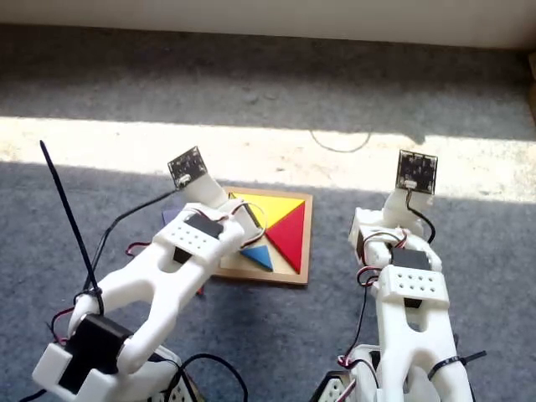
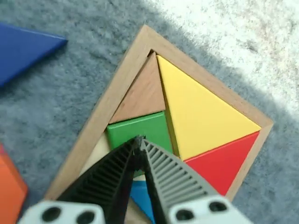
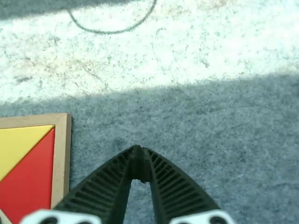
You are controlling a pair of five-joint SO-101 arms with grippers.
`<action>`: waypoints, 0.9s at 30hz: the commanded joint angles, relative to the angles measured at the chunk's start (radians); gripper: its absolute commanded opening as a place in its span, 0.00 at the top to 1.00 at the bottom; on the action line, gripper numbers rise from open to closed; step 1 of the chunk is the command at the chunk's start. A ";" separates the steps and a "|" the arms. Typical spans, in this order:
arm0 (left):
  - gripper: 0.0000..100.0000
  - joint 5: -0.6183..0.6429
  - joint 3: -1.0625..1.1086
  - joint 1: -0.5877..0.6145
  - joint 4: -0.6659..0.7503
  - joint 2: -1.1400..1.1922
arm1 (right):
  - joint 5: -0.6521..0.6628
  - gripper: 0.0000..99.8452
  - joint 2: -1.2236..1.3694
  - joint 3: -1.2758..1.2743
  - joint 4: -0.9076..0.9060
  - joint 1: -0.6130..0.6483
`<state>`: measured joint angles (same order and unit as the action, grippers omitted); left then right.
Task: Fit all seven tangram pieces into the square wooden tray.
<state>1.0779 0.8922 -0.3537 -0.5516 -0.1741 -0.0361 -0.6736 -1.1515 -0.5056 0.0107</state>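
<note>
The task seems to be in its middle part. The tray (image 2: 112, 93) lies on the carpet and already holds a yellow triangle (image 2: 201, 107), a red triangle (image 2: 219, 163), a green square (image 2: 140, 128) and a small blue triangle (image 1: 258, 255). A blue piece (image 2: 23, 46) and an orange piece (image 2: 9, 186) lie on the carpet just outside the tray, beyond its left edge. A wood-coloured triangle (image 2: 142, 93) beside the green square is a piece too, darker than the bare floor of the tray. The step in hand is probably seating the green square: the left claw (image 2: 139, 141) is closed with nothing between its fingers, and its tip seems to touch the square inside the tray. The next move would call for rising from the tray, opening, and going to one of the outside pieces. The left arm is stretched forward over the tray's left half, wrist bent down. The right claw (image 3: 138, 163), also closed and empty, hangs over the carpet just right of the tray.
</note>
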 commanded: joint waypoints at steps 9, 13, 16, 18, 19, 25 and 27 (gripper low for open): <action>0.99 -0.006 -0.059 -0.099 -0.275 -0.294 | -0.006 1.00 -0.035 0.015 0.022 -0.008; 0.99 -0.006 -0.012 -0.148 -0.258 -0.303 | -0.005 1.00 -0.035 0.015 0.022 -0.008; 0.99 -0.006 0.044 -0.148 -0.180 -0.303 | -0.005 1.00 -0.035 0.015 0.022 -0.008; 0.99 -0.006 0.094 -0.153 -0.095 -0.303 | -0.005 1.00 -0.035 0.015 0.022 -0.008; 0.99 -0.006 0.120 -0.154 -0.054 -0.303 | -0.005 1.00 -0.035 0.015 0.022 -0.008; 0.99 -0.005 0.182 -0.156 0.052 -0.291 | -0.005 1.00 -0.035 0.013 0.022 -0.008; 0.99 -0.003 0.171 -0.157 0.057 -0.243 | -0.005 1.00 -0.035 0.013 0.022 -0.008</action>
<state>1.0794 1.0794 -0.4933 -0.5224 -0.4396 -0.0361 -0.6736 -1.1515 -0.5056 0.0107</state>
